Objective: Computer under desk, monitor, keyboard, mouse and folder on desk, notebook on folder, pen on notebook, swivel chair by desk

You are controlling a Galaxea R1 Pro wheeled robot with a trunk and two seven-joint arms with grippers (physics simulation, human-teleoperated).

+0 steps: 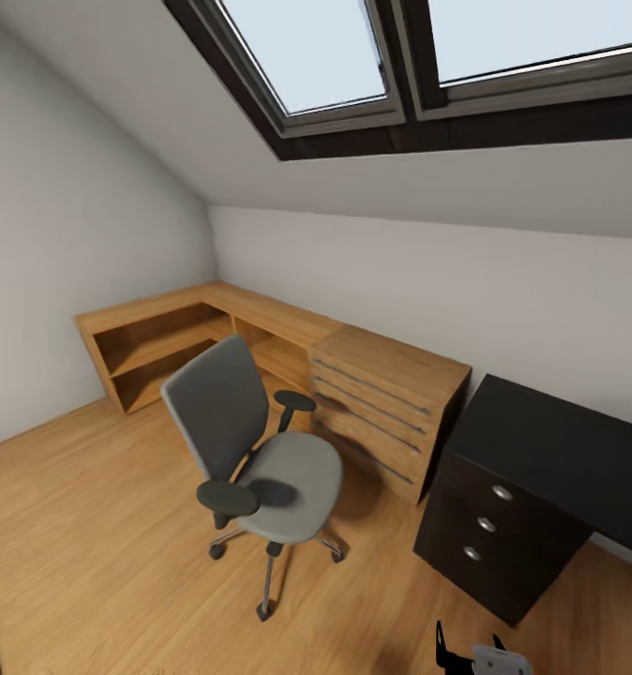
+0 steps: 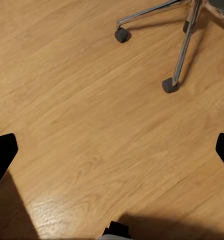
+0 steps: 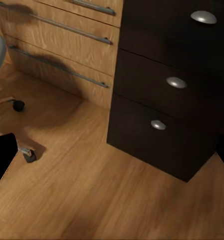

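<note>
A grey swivel chair point(image 1: 260, 459) with black armrests stands on the wooden floor in the middle of the head view, turned away from the L-shaped wooden desk point(image 1: 260, 314) behind it. Its seat looks bare. My left gripper point(image 2: 112, 150) hangs open over bare floor, with the chair's chrome legs and casters point(image 2: 184, 45) just beyond it. My right gripper point(image 3: 112, 155) is open too, low above the floor, facing the black drawer cabinet point(image 3: 161, 90). A chair caster point(image 3: 28, 155) lies close to one finger. The right gripper point(image 1: 471, 654) peeks in at the head view's lower edge.
The desk top and its open shelves point(image 1: 157, 352) are bare. A wooden drawer unit point(image 1: 382, 394) ends the desk on the right, and the black drawer cabinet point(image 1: 504, 525) stands against it. White walls and a sloped ceiling with skylights point(image 1: 353, 56) close the corner.
</note>
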